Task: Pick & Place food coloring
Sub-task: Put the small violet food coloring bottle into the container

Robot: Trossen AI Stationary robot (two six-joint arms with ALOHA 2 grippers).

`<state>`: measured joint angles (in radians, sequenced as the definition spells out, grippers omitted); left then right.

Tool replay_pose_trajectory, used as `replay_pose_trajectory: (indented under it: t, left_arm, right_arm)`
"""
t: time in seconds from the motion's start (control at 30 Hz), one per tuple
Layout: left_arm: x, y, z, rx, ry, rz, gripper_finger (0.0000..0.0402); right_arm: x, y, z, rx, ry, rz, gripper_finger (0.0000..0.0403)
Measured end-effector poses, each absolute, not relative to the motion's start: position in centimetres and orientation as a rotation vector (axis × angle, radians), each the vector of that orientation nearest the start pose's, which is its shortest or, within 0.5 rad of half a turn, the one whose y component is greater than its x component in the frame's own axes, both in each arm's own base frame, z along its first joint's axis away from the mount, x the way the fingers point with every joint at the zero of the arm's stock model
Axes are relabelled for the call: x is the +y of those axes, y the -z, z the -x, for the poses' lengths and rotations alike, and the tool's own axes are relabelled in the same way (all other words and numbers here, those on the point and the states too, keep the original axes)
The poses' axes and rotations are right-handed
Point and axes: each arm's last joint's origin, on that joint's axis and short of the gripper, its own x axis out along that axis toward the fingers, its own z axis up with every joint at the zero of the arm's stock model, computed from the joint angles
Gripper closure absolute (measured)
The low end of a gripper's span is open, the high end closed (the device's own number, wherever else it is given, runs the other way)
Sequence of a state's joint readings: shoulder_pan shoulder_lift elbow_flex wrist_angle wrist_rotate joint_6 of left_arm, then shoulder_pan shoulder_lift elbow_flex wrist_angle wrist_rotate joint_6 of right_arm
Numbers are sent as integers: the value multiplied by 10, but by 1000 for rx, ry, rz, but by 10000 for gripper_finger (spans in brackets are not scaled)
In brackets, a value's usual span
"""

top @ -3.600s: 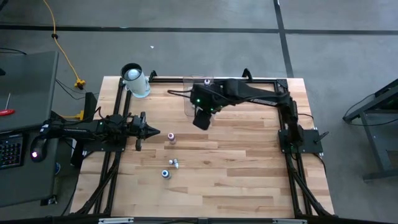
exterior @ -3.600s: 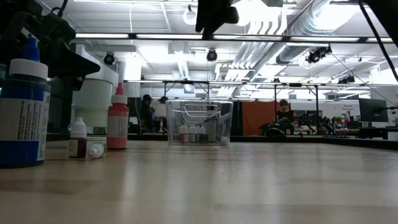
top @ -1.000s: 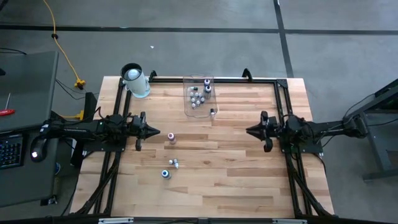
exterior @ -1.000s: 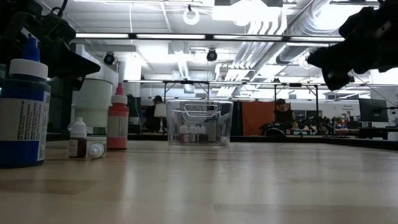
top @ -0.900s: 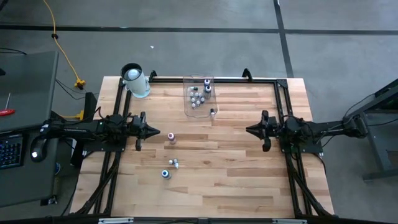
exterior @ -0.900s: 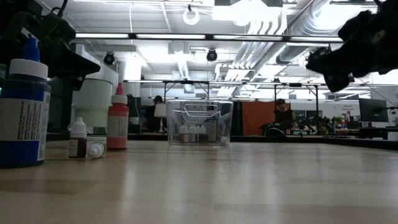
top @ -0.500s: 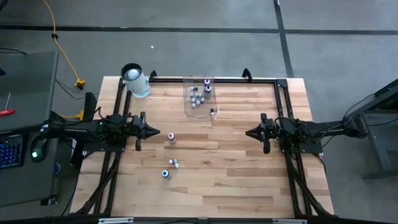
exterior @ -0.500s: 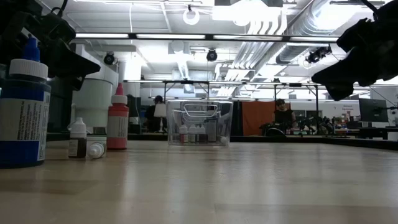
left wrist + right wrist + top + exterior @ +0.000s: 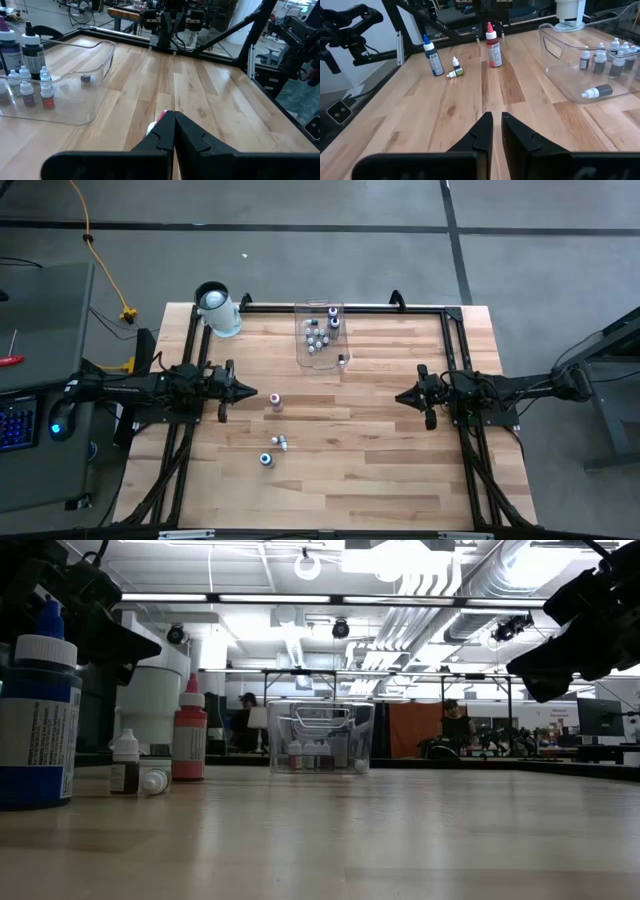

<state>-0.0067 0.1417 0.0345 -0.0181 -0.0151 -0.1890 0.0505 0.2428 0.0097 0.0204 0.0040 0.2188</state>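
Several tiny food coloring bottles (image 9: 318, 335) stand in the clear bin (image 9: 303, 356) at the far middle; one (image 9: 597, 92) lies on its side at the bin's near right corner. On the table stand a red bottle (image 9: 276, 401), a blue bottle (image 9: 267, 460) and a small bottle (image 9: 456, 63); one more small bottle (image 9: 454, 73) lies beside it. My left gripper (image 9: 252, 394) is shut and hovers level at the left, just short of the red bottle. My right gripper (image 9: 399, 396) hovers at the right, its fingers (image 9: 485, 131) almost together with nothing between them.
A white cylinder (image 9: 217, 310) stands at the far left corner. Black frame rails (image 9: 460, 350) run along the left, right and far edges. Bare wood lies between the two grippers and toward the near edge. People and benches show in the room beyond.
My right gripper has tipped its fingertips down a little at the table's right side, holding nothing. The bottles and the bin have kept their places.
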Motion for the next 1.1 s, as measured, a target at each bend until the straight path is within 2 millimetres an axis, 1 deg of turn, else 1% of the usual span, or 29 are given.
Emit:
replay_pose_trajectory:
  t: [1.03,1.1]
  left_arm:
    - [0,-162,-105,124,-21,187,401]
    - [1,-163,-105,117,-55,180,401]
  right_arm:
    - [5,-148,-110,215,-23,-212,361]
    - [5,-148,-110,215,-23,-212,362]
